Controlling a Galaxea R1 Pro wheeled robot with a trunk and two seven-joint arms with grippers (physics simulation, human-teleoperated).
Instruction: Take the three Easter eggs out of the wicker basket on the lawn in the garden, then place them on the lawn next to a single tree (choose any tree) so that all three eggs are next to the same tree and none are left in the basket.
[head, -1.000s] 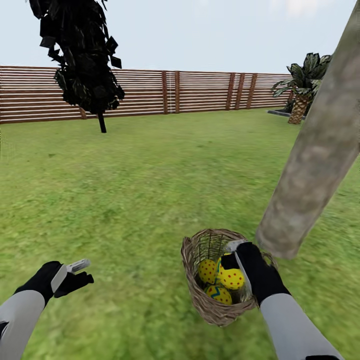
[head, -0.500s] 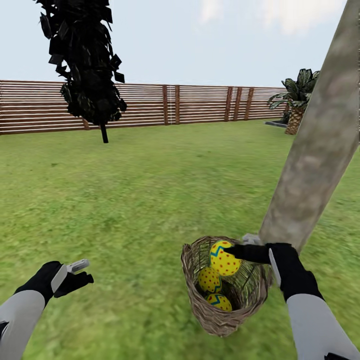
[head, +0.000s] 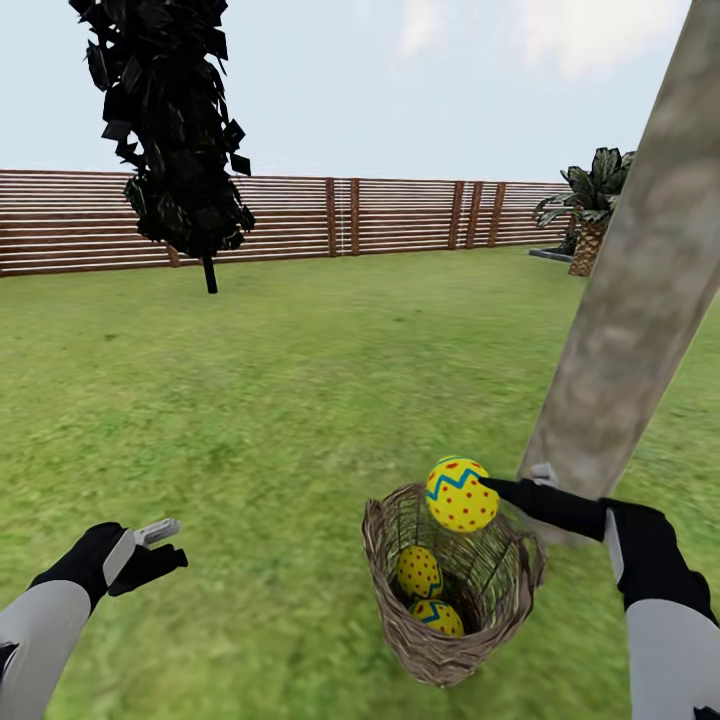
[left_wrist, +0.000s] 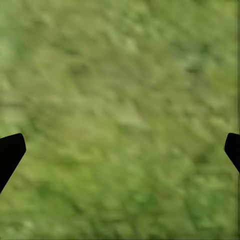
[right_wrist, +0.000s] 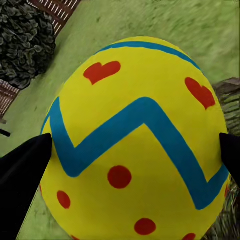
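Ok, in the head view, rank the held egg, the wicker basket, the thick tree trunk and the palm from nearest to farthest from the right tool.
1. Held egg, in the right tool.
2. Wicker basket, just below.
3. Thick tree trunk, behind; close to the basket's rank.
4. Palm, by the fence.

My two black fingers (right_wrist: 22, 172) press on each side of a big yellow Easter egg (right_wrist: 135, 145). It has red dots, red hearts and a blue zigzag. Behind it I see green lawn (right_wrist: 165, 25), a dark bushy tree (right_wrist: 25, 42) and some brown fence (right_wrist: 55, 10).
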